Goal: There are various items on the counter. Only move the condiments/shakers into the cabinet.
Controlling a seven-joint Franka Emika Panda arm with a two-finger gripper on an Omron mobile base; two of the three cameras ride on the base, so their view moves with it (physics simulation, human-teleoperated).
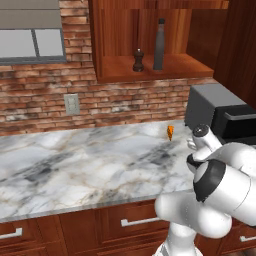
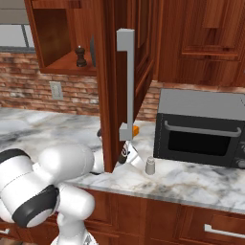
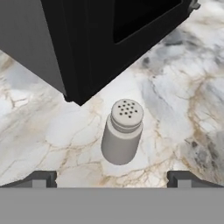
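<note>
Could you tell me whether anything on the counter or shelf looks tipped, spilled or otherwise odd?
Nothing stands out: the pale grey shaker stands upright on the counter, and the pepper mill and dark bottle stand upright in the cabinet.

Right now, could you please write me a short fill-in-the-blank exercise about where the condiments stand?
1. The pepper mill and the tall bottle stand on the cabinet's ____.
2. The pale grey shaker stands upright on the ____, near the microwave.
3. The gripper above the shaker is ____.
4. The wedge on the marble is ____ in colour.

Missing words: shelf; counter; open; orange
</note>
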